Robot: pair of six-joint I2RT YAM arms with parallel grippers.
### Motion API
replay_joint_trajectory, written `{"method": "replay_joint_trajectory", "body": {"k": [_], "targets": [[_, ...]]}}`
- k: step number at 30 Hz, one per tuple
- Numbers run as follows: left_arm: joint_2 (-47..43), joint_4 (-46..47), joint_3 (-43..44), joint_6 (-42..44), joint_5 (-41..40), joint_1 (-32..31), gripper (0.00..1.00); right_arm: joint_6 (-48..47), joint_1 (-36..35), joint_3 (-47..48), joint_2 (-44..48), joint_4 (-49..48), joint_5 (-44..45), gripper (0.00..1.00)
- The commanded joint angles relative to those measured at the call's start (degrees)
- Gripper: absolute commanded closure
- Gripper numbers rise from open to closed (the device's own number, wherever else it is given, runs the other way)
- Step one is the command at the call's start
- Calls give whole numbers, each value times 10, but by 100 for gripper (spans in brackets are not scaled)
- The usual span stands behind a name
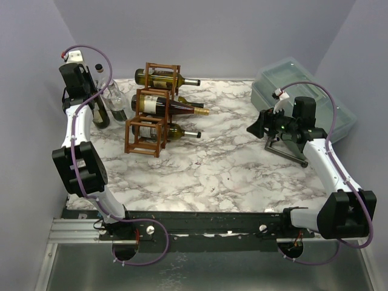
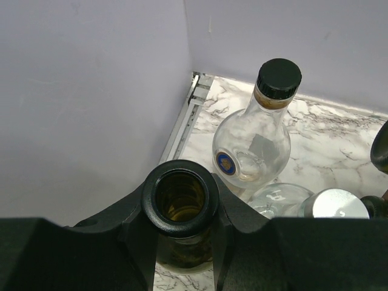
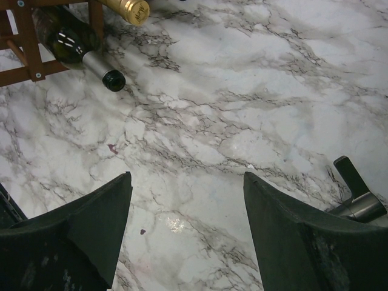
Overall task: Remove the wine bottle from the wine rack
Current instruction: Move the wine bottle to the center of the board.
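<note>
1. While the left gripper [image 2: 182, 200] sits at the table's 10 o'clock corner, its black fingers [image 2: 136, 233] are clamped on the neck of an upright dark green wine bottle [image 2: 182, 248] whose mouth is uncapped.
2. Just beyond that bottle, at 1 o'clock in the left wrist view, stands a round clear bottle [image 2: 254, 145] with a black cap; a silver-capped bottle [image 2: 339, 203] stands at 3 o'clock.
3. Over at the table's 3 o'clock side, the right gripper [image 3: 187, 182] hangs above bare marble table [image 3: 242, 121] with its jaws spread and nothing between them.
4. Seen from above, the wine rack [image 1: 147, 119] stands upright on the marble at about 11 o'clock, near the held bottle but apart from it.
5. Four bottles lie in the rack with necks pointing toward 3 o'clock: a top bottle [image 1: 163, 77], a middle bottle [image 1: 167, 106] with a gold foil tip, one mostly hidden behind it, and a bottom bottle [image 1: 179, 131] with a black cap.
6. At 1 o'clock a grey lidded bin [image 1: 297, 91] rests against the wall.
</note>
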State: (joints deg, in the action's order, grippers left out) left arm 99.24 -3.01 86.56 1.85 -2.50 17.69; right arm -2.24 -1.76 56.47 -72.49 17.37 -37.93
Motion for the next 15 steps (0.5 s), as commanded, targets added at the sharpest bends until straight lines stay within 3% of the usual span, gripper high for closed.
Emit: {"method": "replay_joint_trajectory", "body": {"k": [1, 5, 15], "targets": [[-4, 58, 24, -12, 6, 6, 95, -9, 4, 19, -5, 13, 2, 23], [-3, 55, 21, -15, 6, 7, 90, -9, 4, 19, -4, 13, 3, 23], [-6, 48, 13, -16, -11, 9, 64, -12, 4, 20, -3, 14, 7, 23]]}}
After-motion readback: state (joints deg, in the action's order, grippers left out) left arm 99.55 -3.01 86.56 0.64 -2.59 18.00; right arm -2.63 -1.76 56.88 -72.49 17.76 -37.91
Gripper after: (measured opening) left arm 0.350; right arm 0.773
